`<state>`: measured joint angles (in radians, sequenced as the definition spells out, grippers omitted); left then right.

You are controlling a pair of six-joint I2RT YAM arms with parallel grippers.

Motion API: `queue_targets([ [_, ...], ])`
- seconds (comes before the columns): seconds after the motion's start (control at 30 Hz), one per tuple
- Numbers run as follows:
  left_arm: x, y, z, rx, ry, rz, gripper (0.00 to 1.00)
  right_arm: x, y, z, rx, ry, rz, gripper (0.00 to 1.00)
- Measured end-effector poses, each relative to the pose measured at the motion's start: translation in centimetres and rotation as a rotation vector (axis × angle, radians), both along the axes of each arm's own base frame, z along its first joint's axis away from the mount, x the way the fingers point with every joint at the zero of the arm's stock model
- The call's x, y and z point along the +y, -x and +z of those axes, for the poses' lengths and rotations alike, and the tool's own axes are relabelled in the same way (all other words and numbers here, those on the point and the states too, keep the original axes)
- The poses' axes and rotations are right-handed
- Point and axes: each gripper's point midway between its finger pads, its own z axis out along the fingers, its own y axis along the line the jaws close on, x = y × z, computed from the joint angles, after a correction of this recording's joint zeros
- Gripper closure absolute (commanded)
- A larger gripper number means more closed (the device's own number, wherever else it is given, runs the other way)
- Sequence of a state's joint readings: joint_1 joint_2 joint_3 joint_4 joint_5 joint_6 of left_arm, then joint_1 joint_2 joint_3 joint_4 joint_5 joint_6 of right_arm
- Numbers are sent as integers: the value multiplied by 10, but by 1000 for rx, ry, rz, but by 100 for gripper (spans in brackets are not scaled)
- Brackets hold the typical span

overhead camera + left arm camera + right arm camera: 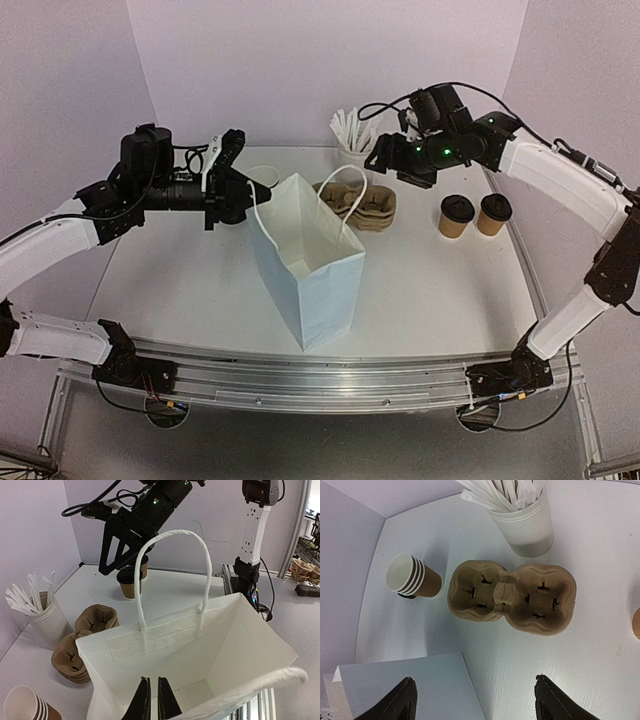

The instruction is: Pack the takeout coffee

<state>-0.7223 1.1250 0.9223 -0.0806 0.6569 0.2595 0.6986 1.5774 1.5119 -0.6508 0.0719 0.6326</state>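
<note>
Two takeout coffee cups, brown with black lids (457, 216) (494, 214), stand at the right of the table; they also show in the left wrist view (129, 582). The pale blue paper bag (310, 270) stands upright and open in the middle. My left gripper (243, 195) is at the bag's left top edge, shut on its near white handle (272, 679), with its fingers (152, 700) over the bag's empty inside (200, 645). My right gripper (395, 165) hovers open and empty (477, 700) above the cup carriers.
A stack of brown pulp cup carriers (365, 205) (512, 597) lies behind the bag. A white holder of white sticks (352, 140) (522, 520) stands at the back. A stack of lidless brown cups (263, 177) (412, 576) stands behind the bag at the left.
</note>
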Motion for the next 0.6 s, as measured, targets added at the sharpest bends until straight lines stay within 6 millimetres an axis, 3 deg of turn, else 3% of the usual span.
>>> queue_targets([
  [0.13, 12, 12, 2, 11, -6, 11, 57, 9, -9, 12, -47, 7, -44, 29],
  [0.27, 20, 21, -2, 19, -38, 7, 17, 20, -21, 2, -49, 34, -93, 32],
  [0.3, 22, 23, -4, 22, -52, 4, 11, 22, -25, -2, -44, 44, -102, 32],
  [0.43, 30, 29, -7, -7, -129, -10, 0, 32, -41, -24, -32, 92, -136, 35],
  [0.6, 51, 36, -8, -66, -244, 0, 0, 39, -62, -40, -48, 147, -170, 35],
])
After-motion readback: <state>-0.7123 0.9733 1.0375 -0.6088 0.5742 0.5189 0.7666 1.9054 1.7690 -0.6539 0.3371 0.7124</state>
